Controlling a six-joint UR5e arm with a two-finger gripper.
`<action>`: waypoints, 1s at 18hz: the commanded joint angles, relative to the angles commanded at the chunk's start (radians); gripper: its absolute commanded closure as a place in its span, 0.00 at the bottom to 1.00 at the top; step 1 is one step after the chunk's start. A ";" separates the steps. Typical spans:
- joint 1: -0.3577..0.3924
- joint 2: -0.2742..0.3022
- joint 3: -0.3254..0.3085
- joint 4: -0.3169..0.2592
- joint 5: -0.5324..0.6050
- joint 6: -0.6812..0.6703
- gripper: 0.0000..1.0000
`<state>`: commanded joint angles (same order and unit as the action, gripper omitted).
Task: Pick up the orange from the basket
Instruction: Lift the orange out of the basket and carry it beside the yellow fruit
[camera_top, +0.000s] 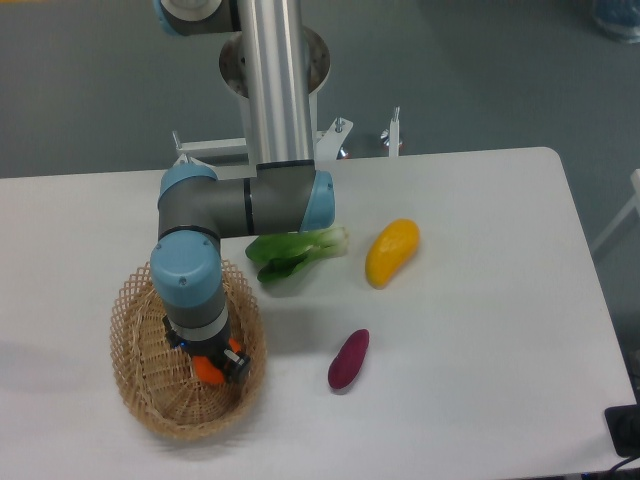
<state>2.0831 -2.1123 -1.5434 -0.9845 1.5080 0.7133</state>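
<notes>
Looking down at a white table (480, 330) from above. Counting one basket (140, 400) — tan, woven, oval, sitting near the left front part of the table. Counting one orange (207, 368) inside it, small and bright, lying toward the right side of the basket.

Reaching down into the basket with one arm (250, 200), grey with light blue caps. Pointing straight down with one gripper (212, 366), right at the orange. Showing dark fingers (236, 367) close on both sides of the orange, touching it or nearly so. Hiding most of the fruit under the wrist, so only a bit of orange peeking out. Looking like a narrow grip closed around the orange, with the fruit sitting low in the basket — not possible to tell if resting on the bottom or lifted a little.

Counting three other foods lying on the table outside the basket:
- one leafy green vegetable (295, 253), just beside the basket's upper right rim, partly under the arm
- one long yellow fruit (391, 252), right of the green vegetable, near it but apart
- one purple vegetable (348, 359), small and long, right of the basket, well apart from the yellow fruit
</notes>
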 joint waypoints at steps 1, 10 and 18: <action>0.003 0.002 0.017 -0.029 -0.011 0.000 0.45; 0.127 0.012 0.112 -0.109 -0.037 0.049 0.45; 0.259 0.063 0.132 -0.121 -0.031 0.110 0.44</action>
<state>2.3422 -2.0494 -1.4114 -1.1060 1.4772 0.8237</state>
